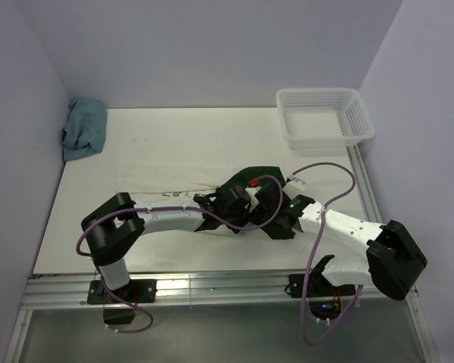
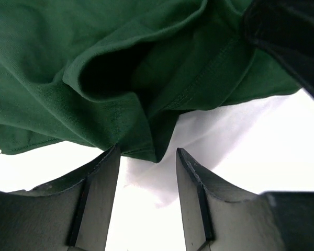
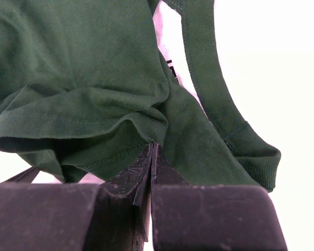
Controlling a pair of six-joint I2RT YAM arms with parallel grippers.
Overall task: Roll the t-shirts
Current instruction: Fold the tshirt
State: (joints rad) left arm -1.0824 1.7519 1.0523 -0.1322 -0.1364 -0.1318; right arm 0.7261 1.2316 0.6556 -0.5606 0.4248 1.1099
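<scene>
The t-shirt (image 1: 166, 196) lies across the middle of the table, its cream body stretching left and a bunched dark green sleeve (image 1: 251, 175) on the right. Both grippers meet at that green bunch. My left gripper (image 2: 147, 155) is open, and a hanging fold of the green sleeve (image 2: 120, 89) just reaches down between its fingertips, above white cloth. My right gripper (image 3: 153, 146) is shut, pinching a fold of the green sleeve (image 3: 94, 89) at its tips. The green neckband (image 3: 204, 78) runs to the right of it. From above, the left gripper (image 1: 237, 203) and right gripper (image 1: 266, 200) sit side by side.
A small teal-blue cloth (image 1: 85, 128) is crumpled at the back left corner against the wall. A white mesh basket (image 1: 324, 117) stands at the back right. Walls close in the table on three sides, and a metal rail (image 1: 212, 291) runs along the near edge.
</scene>
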